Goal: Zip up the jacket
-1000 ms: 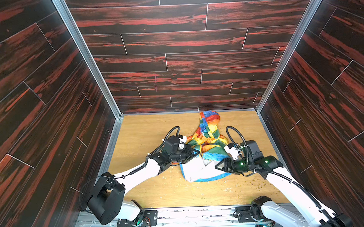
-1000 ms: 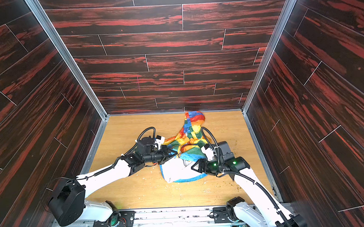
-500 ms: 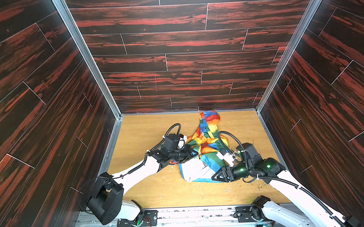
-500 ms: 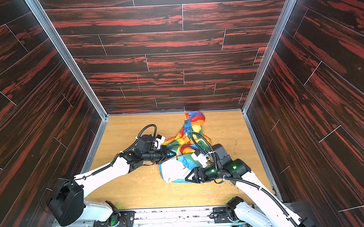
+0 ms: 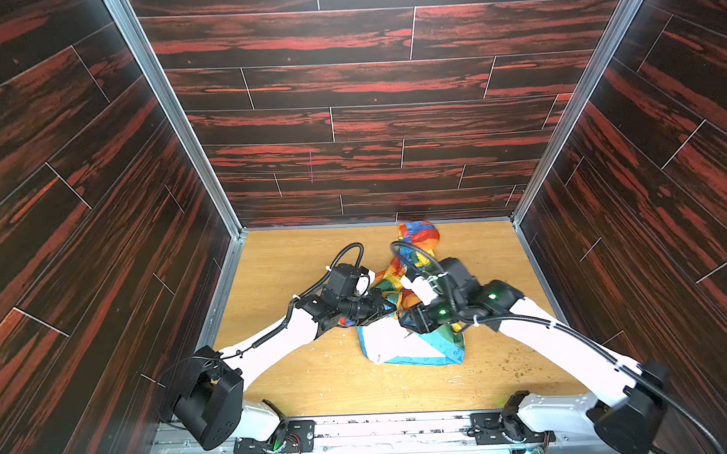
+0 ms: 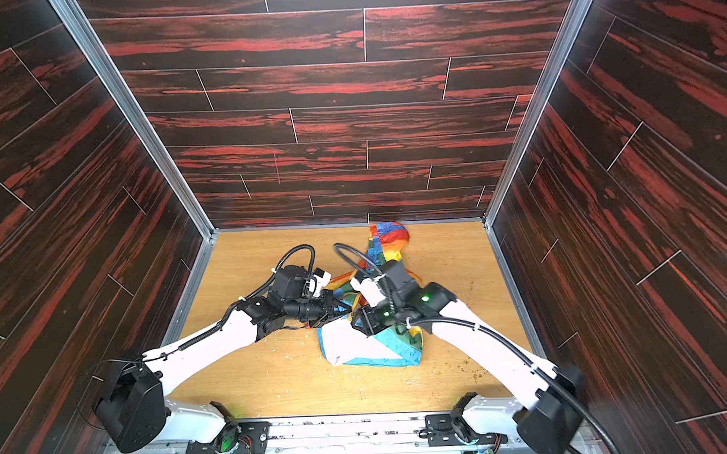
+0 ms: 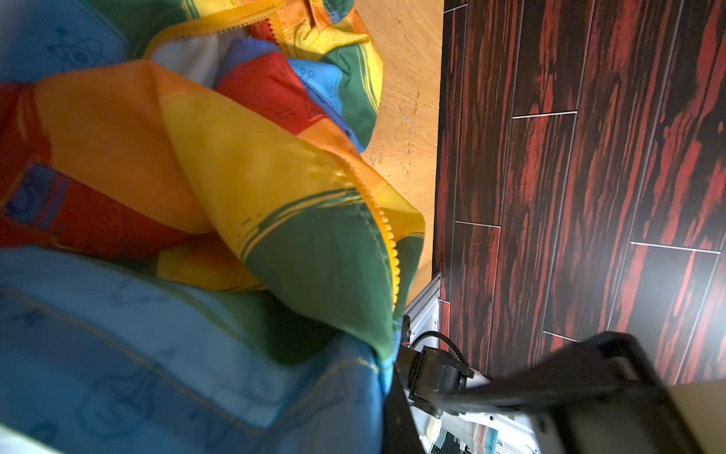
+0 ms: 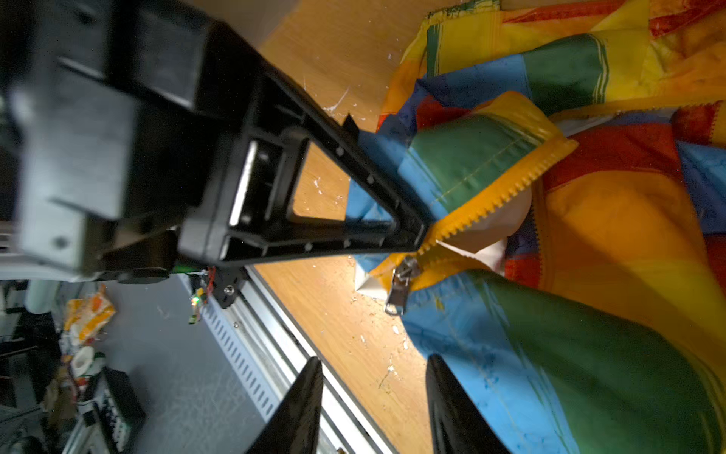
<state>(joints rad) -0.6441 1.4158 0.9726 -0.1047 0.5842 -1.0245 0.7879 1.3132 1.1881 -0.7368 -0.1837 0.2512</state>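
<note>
Black left hand (image 8: 420,236), crumbs (image 8: 395,328) beside jacket (image 8: 589,353)

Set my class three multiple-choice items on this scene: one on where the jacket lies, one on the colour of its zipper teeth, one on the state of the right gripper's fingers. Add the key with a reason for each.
1. The jacket lies:
A. on the wooden table
B. hung on the back wall
C. over an arm's base

2. Its zipper teeth are:
A. silver
B. black
C. yellow

3. The right gripper has its fingers:
A. shut on the zipper pull
B. apart, holding nothing
C. out of view

Key: 1 A, it lies crumpled on the wood in both top views; 2 C, the right wrist view shows yellow teeth; 3 B, an empty gap shows between them.
</note>
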